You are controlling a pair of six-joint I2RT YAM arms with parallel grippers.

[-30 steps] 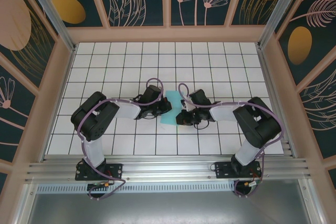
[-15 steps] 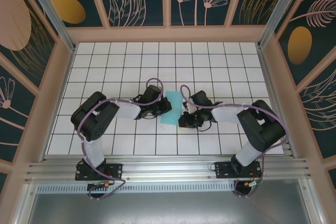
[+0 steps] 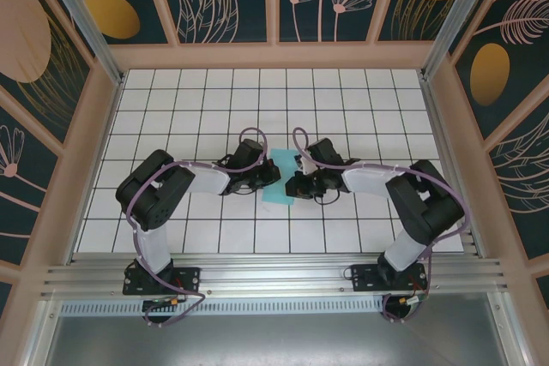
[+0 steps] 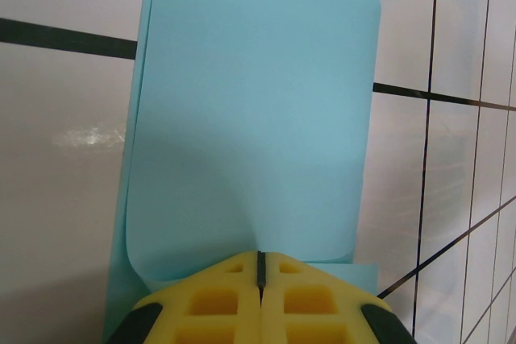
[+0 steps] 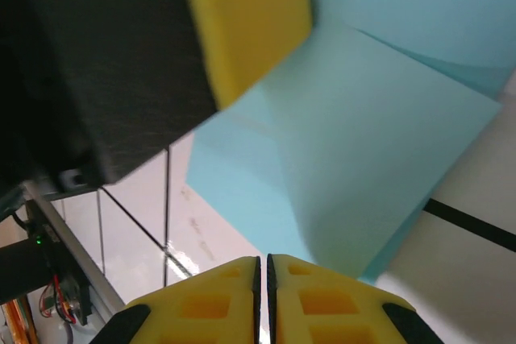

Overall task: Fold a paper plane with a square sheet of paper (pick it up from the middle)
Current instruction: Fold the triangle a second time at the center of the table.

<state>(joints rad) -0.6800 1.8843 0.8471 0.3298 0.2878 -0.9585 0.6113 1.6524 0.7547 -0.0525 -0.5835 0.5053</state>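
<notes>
Thin light teal-blue square sheet of paper [image 3: 277, 193] sits mid-way across the white grid-tiled table [image 3: 343, 100], directly between the two arms. It is no longer flat. The left wrist view shows the sheet [image 4: 250, 118] doubled over on itself, the upper layer bowed in a soft roll above the lower, with no crease pressed in. Left gripper [image 3: 271, 174] is at the sheet's left edge, its yellow jaws closed tight on the paper, which puckers in toward the seam of the left gripper [image 4: 260, 267]. Right gripper [image 3: 294, 186] is at the sheet's right edge. On its own camera the right gripper [image 5: 262, 267] has its jaws slightly open, with the sheet [image 5: 363, 134] just beyond the tips. No paper is nipped between them. Judged step: first lengthwise half-fold, early in the task. The next move likely calls for squaring the free edge onto the lower layer, then flattening the roll into a sharp centre crease. Slippage or skew would spoil the fold.
</notes>
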